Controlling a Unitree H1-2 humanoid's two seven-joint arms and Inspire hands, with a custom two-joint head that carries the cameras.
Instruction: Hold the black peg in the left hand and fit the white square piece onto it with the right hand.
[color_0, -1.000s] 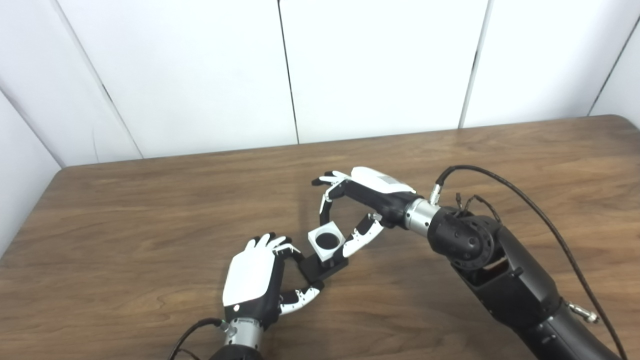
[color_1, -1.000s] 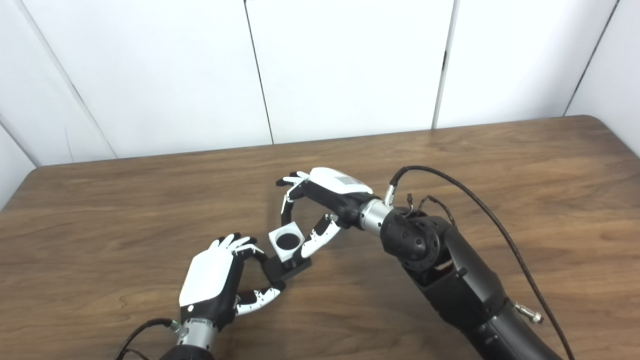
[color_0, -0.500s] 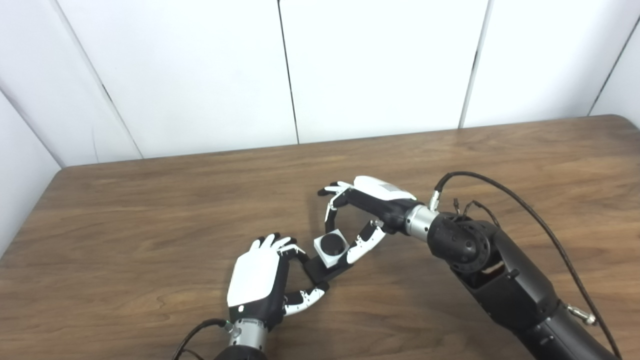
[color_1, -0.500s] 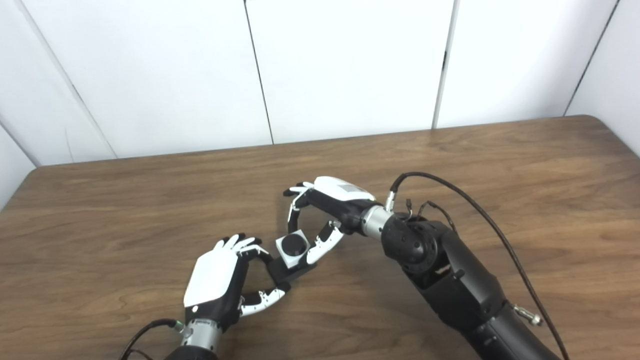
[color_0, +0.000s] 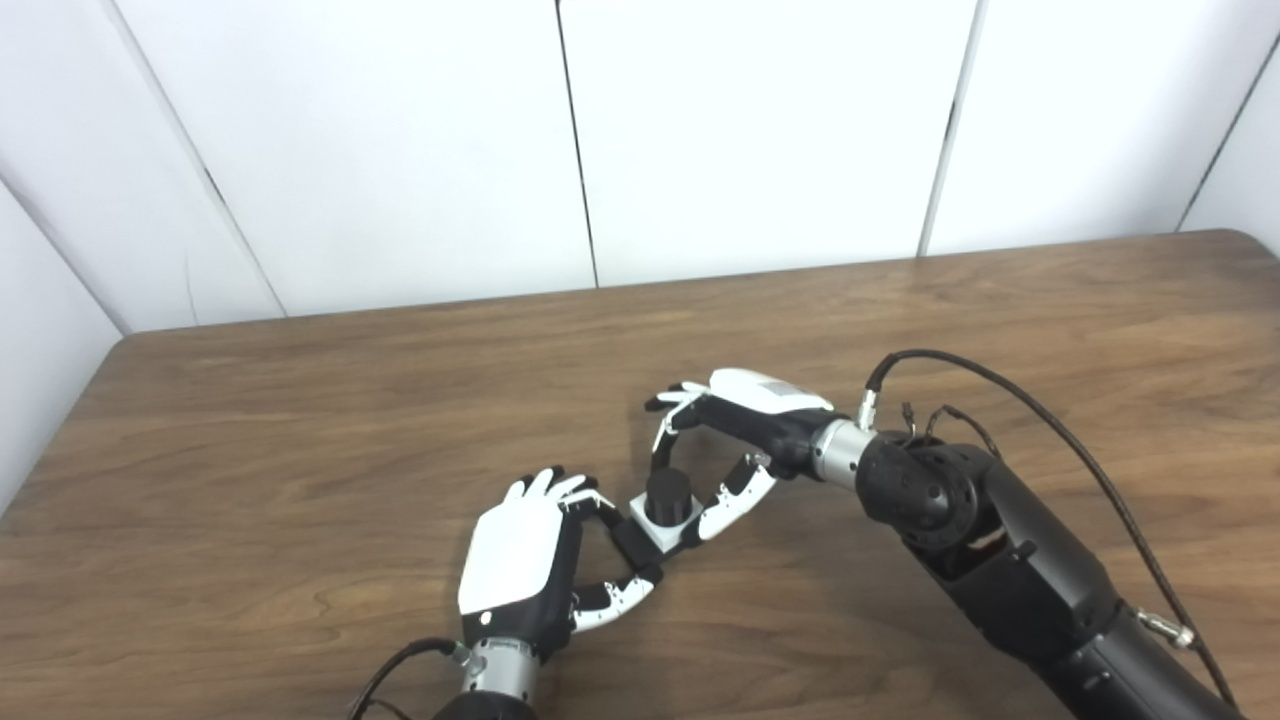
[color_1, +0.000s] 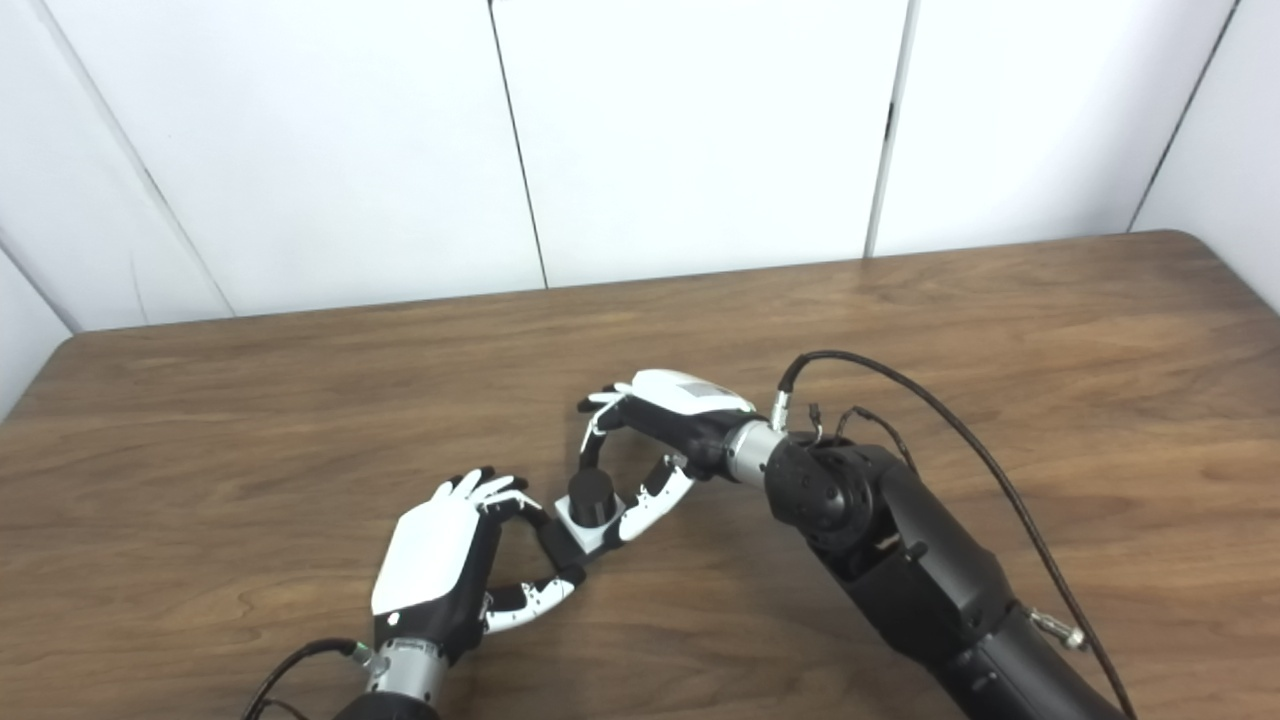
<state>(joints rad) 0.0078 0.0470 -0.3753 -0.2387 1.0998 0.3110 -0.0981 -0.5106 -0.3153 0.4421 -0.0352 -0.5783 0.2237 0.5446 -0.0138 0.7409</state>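
1. Spanning the scene beneath white wall panels: brown wooden table (color_0: 300, 420)
2. Gripping the black peg (color_0: 667, 494) by its base: left hand (color_0: 520, 560), fingers clamped
3. Sitting low around the peg, post poking through: white square piece (color_0: 655, 529)
4. Pinching that piece between thumb and fingers: right hand (color_0: 735, 435)

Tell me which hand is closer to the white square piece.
Right. The right hand has its fingers around the white square piece, which sits low on the black peg. The left hand is just beside it, gripping the peg's black base from the left.
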